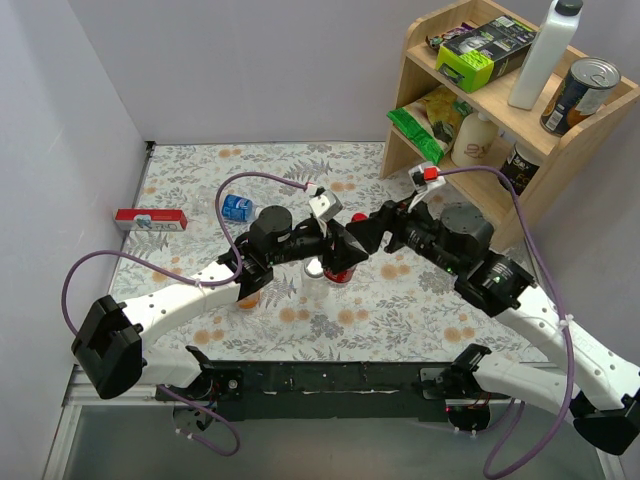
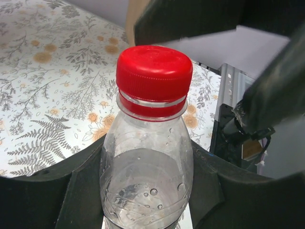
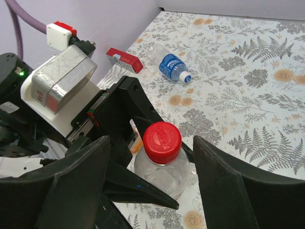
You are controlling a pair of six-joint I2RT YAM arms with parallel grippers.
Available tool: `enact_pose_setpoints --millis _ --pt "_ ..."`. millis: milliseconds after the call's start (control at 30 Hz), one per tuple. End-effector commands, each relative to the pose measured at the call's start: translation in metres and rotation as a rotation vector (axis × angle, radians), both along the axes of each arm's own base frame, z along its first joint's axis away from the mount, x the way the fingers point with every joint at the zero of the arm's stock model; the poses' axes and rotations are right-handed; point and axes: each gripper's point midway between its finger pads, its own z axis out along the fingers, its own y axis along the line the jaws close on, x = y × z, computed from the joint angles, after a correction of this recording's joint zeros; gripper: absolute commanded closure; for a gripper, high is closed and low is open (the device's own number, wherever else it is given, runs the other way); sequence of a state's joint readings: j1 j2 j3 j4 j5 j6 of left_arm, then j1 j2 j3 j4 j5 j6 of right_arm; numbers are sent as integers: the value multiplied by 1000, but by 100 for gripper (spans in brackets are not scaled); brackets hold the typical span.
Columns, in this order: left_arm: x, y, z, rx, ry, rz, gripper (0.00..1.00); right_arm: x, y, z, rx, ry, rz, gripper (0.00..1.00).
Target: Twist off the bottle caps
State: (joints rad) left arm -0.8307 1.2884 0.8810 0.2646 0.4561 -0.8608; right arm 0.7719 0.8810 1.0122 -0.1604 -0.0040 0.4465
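A clear bottle (image 2: pixel 145 176) with a red label (image 1: pixel 340 272) stands upright mid-table. My left gripper (image 2: pixel 145 191) is shut on its body, below the red cap (image 2: pixel 153 78). My right gripper (image 3: pixel 151 140) is open, with one finger on each side of the red cap (image 3: pixel 162 140) and a gap to each. In the top view the two grippers meet over the bottle, left (image 1: pixel 335 252) and right (image 1: pixel 365 235). The blue-labelled bottle (image 3: pixel 171 67) lies on its side with its bluish-white cap (image 3: pixel 185 78) on. The orange-liquid bottle (image 1: pixel 248 295) is mostly hidden under my left arm. A white-capped squat bottle (image 1: pixel 315 268) stands beside the held one.
A red box (image 1: pixel 150 220) lies by the left wall. A wooden shelf (image 1: pixel 480 110) stands at the back right and holds a tall white bottle (image 1: pixel 545 50), a can (image 1: pixel 580 95), green packets and a cream squat bottle (image 1: pixel 475 140). Purple cables loop over both arms.
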Motion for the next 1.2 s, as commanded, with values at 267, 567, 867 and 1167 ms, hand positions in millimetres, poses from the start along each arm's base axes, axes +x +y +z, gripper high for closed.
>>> enact_pose_setpoints --millis 267,567,867,1167 --pt "5 3 29 -41 -57 59 60 18 3 8 8 -6 -151 35" --pt "-3 1 32 -51 -75 18 60 19 11 5 -4 -14 -128 44" --pt "-17 -1 40 -76 -90 -53 60 11 15 7 0 -47 -65 88" --pt "-69 3 57 -144 -101 -387 60 -20 22 6 -53 -176 244 99"
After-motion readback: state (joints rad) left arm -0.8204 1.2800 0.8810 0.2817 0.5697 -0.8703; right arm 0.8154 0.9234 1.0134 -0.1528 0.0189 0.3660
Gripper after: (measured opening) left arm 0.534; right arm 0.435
